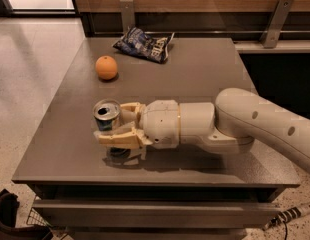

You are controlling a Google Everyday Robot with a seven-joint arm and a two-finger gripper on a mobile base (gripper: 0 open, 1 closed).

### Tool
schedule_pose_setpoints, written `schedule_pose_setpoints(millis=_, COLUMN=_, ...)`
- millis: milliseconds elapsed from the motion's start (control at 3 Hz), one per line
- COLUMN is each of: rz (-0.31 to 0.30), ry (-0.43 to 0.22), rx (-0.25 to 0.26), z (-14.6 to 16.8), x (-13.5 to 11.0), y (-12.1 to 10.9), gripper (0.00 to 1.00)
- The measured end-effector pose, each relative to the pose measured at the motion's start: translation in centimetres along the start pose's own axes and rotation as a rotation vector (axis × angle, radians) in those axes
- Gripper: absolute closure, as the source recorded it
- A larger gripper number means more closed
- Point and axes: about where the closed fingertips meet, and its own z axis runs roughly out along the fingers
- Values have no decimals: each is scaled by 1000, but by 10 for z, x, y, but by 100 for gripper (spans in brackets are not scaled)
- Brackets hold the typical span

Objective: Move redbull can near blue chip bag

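The redbull can (107, 115) stands upright near the table's front left, its silver top with the open tab hole showing. My gripper (110, 124) reaches in from the right, low over the table, with one finger behind the can and one finger (117, 137) in front of it. The fingers are shut on the can, and the front finger hides its lower part. The blue chip bag (143, 44) lies crumpled and flat at the table's far edge, well beyond the can.
An orange fruit (106, 67) sits on the grey table (205, 69) between the can and the bag, to the left. A wooden wall with metal brackets (127, 13) runs behind the table. A dark object (10, 216) lies on the floor at front left.
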Motion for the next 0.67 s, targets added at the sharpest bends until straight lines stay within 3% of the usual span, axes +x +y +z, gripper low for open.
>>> schedule_pose_setpoints(millis=333, rz=30, ry=-19, rx=14, z=-13, x=-7, y=-39, gripper=100)
schedule_pose_setpoints(millis=667, rz=82, ry=-32, rx=34, z=-28, x=-16, y=-101, gripper=100)
